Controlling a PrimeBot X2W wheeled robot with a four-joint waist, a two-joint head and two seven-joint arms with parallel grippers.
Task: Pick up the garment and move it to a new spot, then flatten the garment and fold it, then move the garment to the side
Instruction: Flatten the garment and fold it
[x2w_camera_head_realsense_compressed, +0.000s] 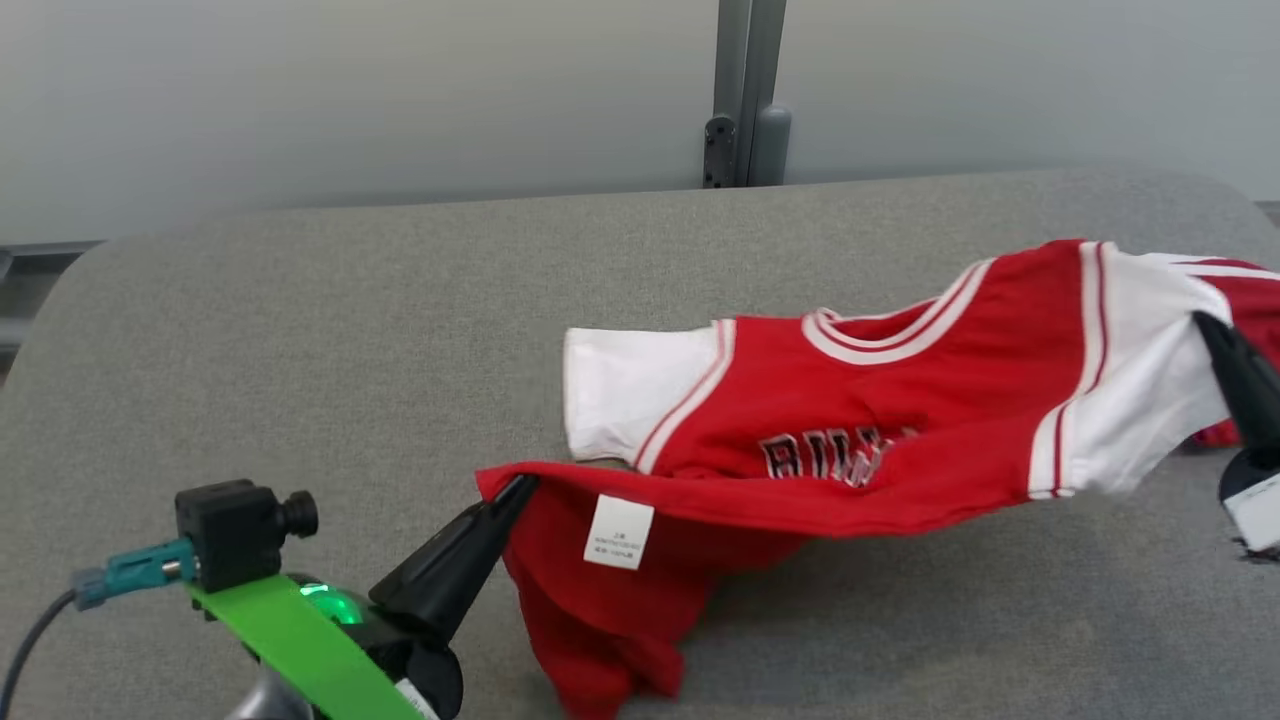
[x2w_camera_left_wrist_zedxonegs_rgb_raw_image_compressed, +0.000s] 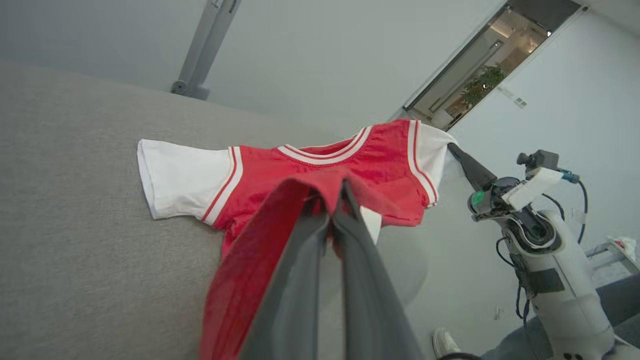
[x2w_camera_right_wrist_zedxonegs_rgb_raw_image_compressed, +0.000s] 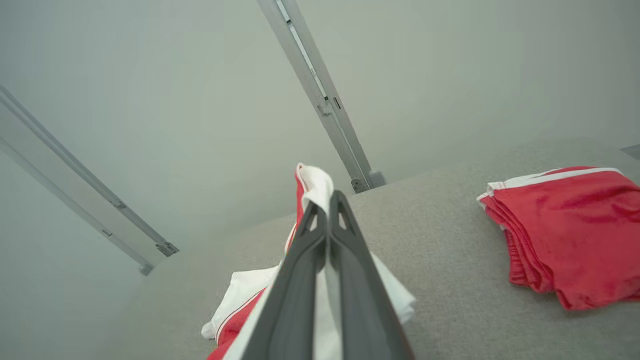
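Grey table (x2w_camera_head_realsense_compressed: 300, 350) carries the jersey (x2w_camera_head_realsense_compressed: 900, 400), lettering (x2w_camera_head_realsense_compressed: 825, 457) half lost in folds, left fingers (x2w_camera_head_realsense_compressed: 478, 540) and right fingers (x2w_camera_head_realsense_compressed: 1237, 378) clamped on it.

Grey fabric surface (x2w_camera_head_realsense_compressed: 350, 330), pale wall (x2w_camera_head_realsense_compressed: 400, 90), grey metal post (x2w_camera_head_realsense_compressed: 745, 90)

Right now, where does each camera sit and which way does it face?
Head view: on the head, facing forward and down at the table and jersey; left gripper lower left, right gripper at right edge.
Left wrist view: on the left wrist, looking along its fingers, shut on the jersey's red hem, toward the right arm.
Right wrist view: on the right wrist, looking along its fingers, shut on the white sleeve, toward the wall.
Shared: head and left wrist views both show the right gripper gripping that sleeve.
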